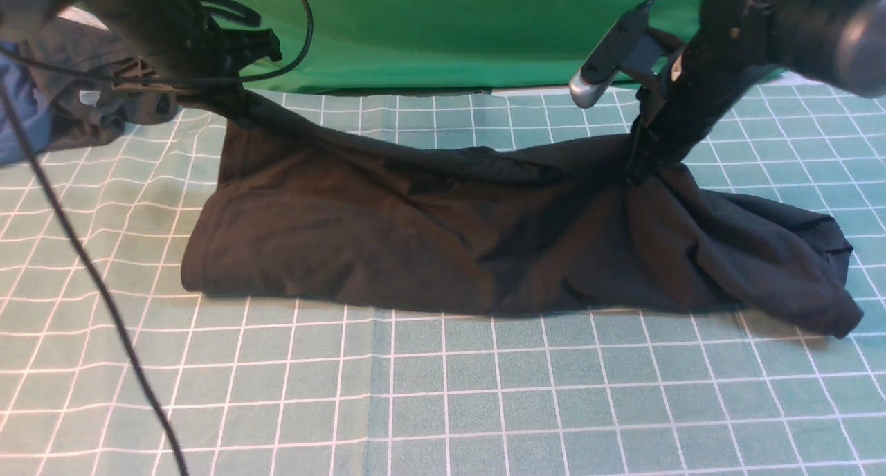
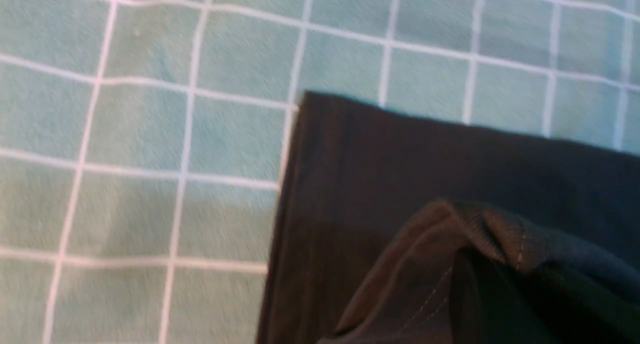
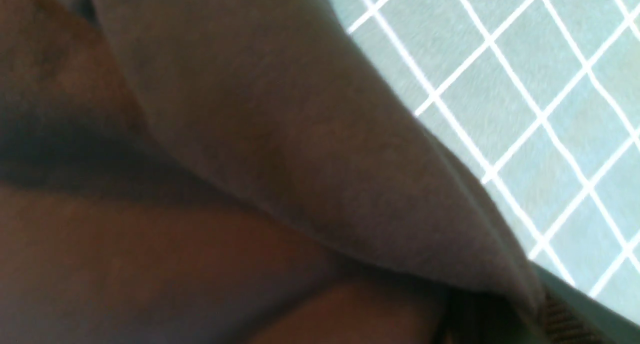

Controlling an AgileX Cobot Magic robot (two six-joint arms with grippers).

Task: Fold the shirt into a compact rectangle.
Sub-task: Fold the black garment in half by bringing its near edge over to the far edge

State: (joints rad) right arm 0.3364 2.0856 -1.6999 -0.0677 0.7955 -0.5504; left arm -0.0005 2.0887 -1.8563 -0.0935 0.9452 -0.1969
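Observation:
The black shirt lies stretched across the grid mat with its print hidden. My left gripper is shut on the shirt's far left edge and holds it up off the mat. In the left wrist view a ribbed hem bunches at the jaws above a flat shirt corner. My right gripper is shut on a pinch of the shirt at the far right, raising it into a peak. Shirt fabric fills most of the right wrist view and hides the fingers. A loose part trails right.
A smaller dark garment with a grey tag and a blue garment lie at the far left corner. A black cable hangs across the left of the mat. A green backdrop stands behind.

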